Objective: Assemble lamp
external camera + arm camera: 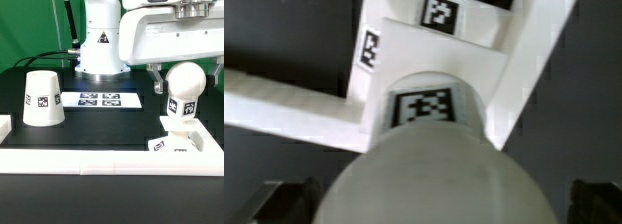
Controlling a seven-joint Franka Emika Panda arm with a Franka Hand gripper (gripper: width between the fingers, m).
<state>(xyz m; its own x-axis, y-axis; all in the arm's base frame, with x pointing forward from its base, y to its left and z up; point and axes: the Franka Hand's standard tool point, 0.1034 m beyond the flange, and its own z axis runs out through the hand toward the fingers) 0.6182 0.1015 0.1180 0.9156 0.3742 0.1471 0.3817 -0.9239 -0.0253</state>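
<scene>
Three lamp parts: shade, bulb and base, all white plastic with black-white square tags.
Shade point(40, 97): stands wide end down on the black table point(115, 125), at the exterior view's left, well apart from the other two parts.
Bulb point(185, 90): upright at the exterior view's right, round head up, tagged stem meeting the top of the base; can't tell if it is seated. In the wrist view the bulb point(438, 175) fills the near part of the picture.
Base point(176, 146): low and square, tags on its side, directly under the bulb and just beside the white rail; also seen past the bulb in the wrist view point(491, 40).
Gripper point(185, 80): straddles the bulb head, jaws spread, a thin gap on each side, so released. Dark fingers point(287, 200) flank the bulb.
Marker board point(100, 99): flat on the table between shade and bulb.
White rail point(80, 160): runs across the table, with black table still in front of it.
</scene>
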